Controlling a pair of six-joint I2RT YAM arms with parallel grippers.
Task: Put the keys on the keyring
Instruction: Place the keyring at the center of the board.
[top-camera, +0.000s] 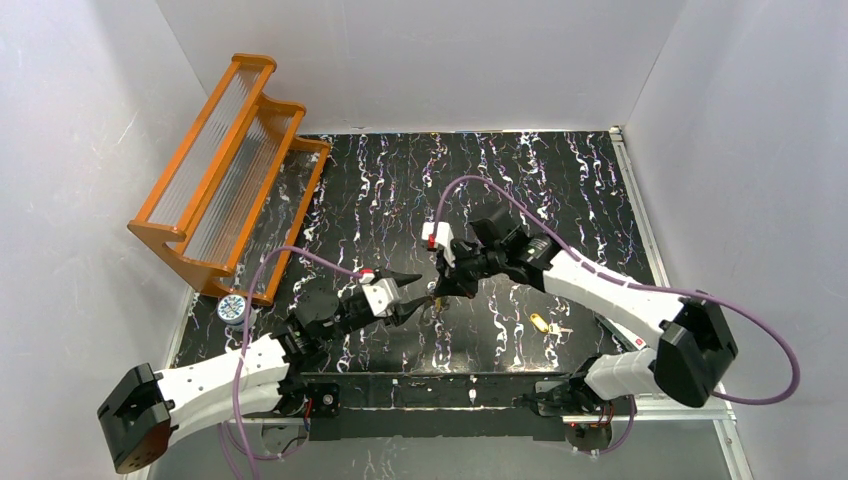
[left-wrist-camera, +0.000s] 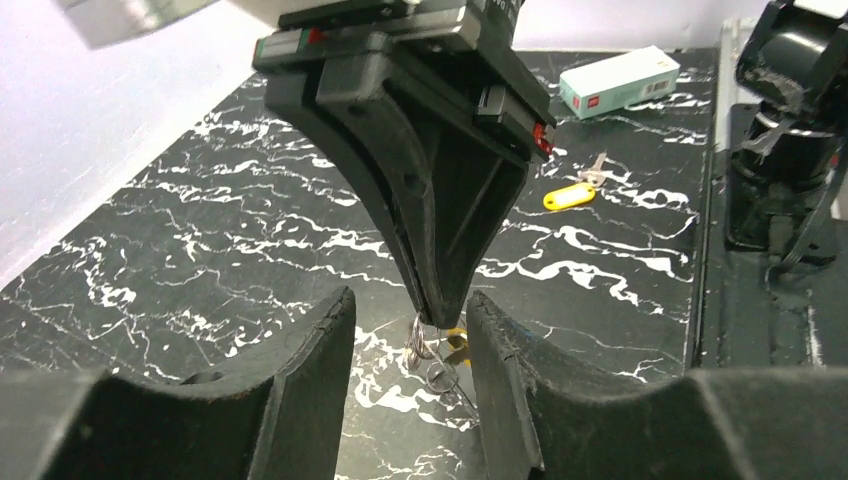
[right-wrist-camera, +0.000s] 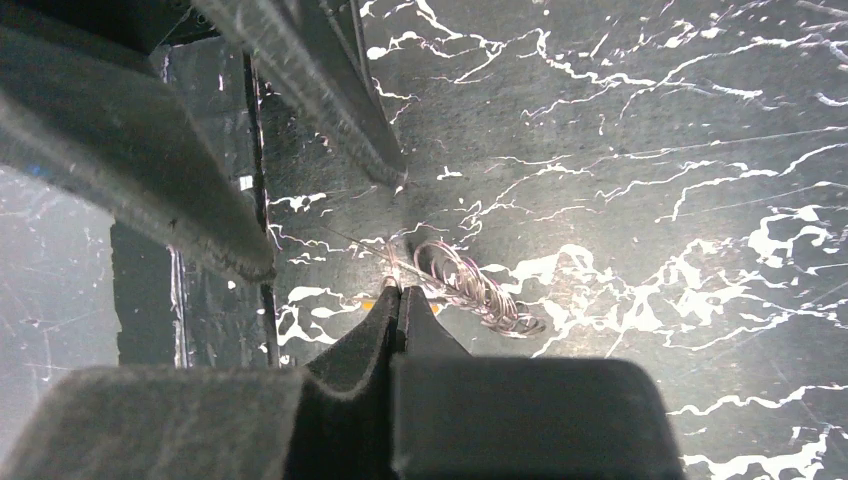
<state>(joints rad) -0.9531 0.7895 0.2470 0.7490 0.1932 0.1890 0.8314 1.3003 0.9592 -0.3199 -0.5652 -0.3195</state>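
Left fingers (left-wrist-camera: 305, 385) spread; right fingers (right-wrist-camera: 372, 330) pressed together, pinching keyring (right-wrist-camera: 472, 287): silvery coil of thin wire loops.

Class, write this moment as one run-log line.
left gripper: open | right gripper: shut on keyring | loose key: on table

White walls (top-camera: 400, 60) enclose a black marbled table (top-camera: 600, 180) with an orange rack (top-camera: 225, 170) at its left.

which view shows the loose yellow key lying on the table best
The left wrist view: the yellow key lies in the open, its yellow head and silver blade both distinct. The top view shows it only as a tiny yellow speck. The right wrist view misses it.
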